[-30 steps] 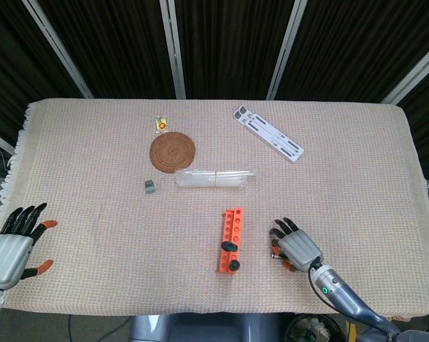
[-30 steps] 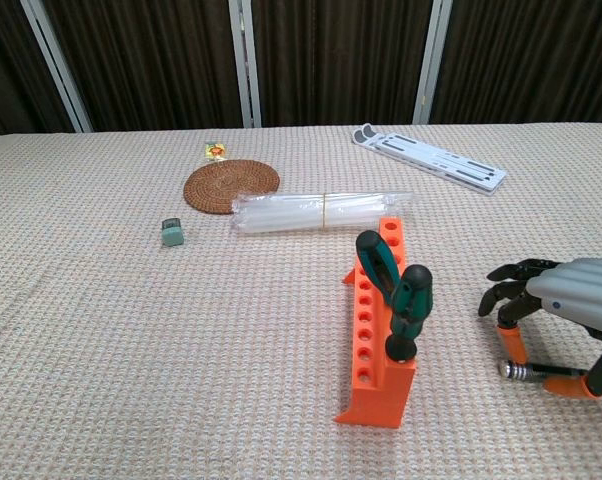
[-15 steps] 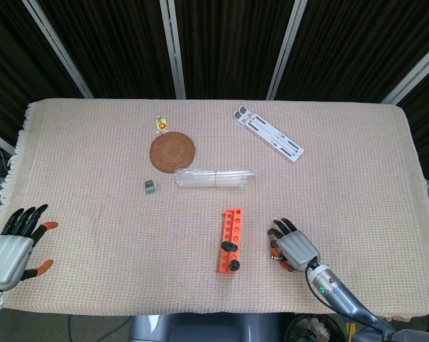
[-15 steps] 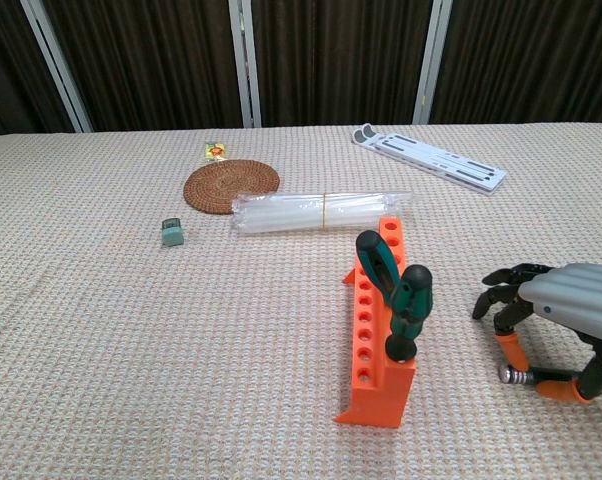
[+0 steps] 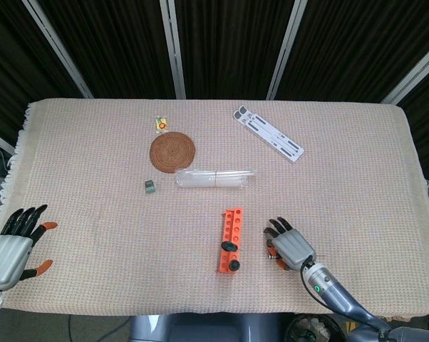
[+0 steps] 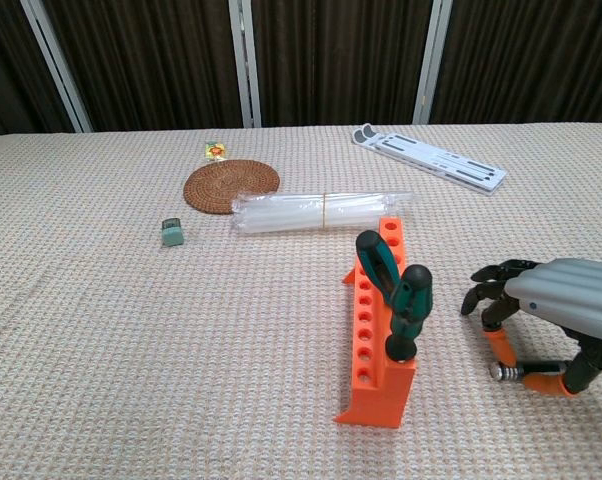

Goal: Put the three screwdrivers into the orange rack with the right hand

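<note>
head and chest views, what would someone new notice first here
The orange rack stands out, near the table's front edge, with two screwdrivers already standing in it. Just to its right, the right hand arches over the third screwdriver lying on the cloth.

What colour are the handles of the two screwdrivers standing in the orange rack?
The screwdriver handles are dark green and black, seen best in the chest view.
</note>
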Tool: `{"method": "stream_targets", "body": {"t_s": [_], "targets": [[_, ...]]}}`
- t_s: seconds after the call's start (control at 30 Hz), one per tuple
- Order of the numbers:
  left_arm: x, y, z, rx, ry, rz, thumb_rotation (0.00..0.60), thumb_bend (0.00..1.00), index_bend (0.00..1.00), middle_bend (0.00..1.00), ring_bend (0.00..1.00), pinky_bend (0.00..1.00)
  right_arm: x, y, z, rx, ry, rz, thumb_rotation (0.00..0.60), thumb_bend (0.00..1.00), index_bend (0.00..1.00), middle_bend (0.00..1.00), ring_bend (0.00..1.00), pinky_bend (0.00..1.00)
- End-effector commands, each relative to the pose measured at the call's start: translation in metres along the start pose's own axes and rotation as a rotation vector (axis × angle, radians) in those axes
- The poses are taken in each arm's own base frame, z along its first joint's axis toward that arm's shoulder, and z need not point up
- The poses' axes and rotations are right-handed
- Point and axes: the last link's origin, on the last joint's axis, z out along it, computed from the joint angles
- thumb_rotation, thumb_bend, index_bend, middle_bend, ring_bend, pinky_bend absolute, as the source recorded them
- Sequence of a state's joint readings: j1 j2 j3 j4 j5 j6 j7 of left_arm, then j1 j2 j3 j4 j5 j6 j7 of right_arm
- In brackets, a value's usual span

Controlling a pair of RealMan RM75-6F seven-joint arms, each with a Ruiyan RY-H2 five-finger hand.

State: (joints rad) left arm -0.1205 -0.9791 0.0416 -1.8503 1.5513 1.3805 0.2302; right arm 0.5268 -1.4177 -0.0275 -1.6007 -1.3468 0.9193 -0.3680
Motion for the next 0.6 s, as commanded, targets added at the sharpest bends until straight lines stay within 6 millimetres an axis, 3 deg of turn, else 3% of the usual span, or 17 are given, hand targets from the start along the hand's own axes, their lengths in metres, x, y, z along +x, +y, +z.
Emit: {"method": "stream_targets", "body": {"t_s": [0.03,0.6], "targets": [[-0.0003,0.0000,0.0002,-0.002,-0.001,0.000,0.600,0.18,0.26,0.00,0.00,0.00,0.0032,-0.0007,-0.0013,0.001,0.005,-0.008,0.600,0.28,0.43,0.17,0.00,0.00],[-0.0017,-0.0009,0.0008,-0.011,-0.008,-0.003,0.600,0.19,0.26,0.00,0.00,0.00,0.0057,0.0000,-0.0023,-0.021,-0.010,-0.024,0.600,0.29,0.43,0.16,0.00,0.00]]}}
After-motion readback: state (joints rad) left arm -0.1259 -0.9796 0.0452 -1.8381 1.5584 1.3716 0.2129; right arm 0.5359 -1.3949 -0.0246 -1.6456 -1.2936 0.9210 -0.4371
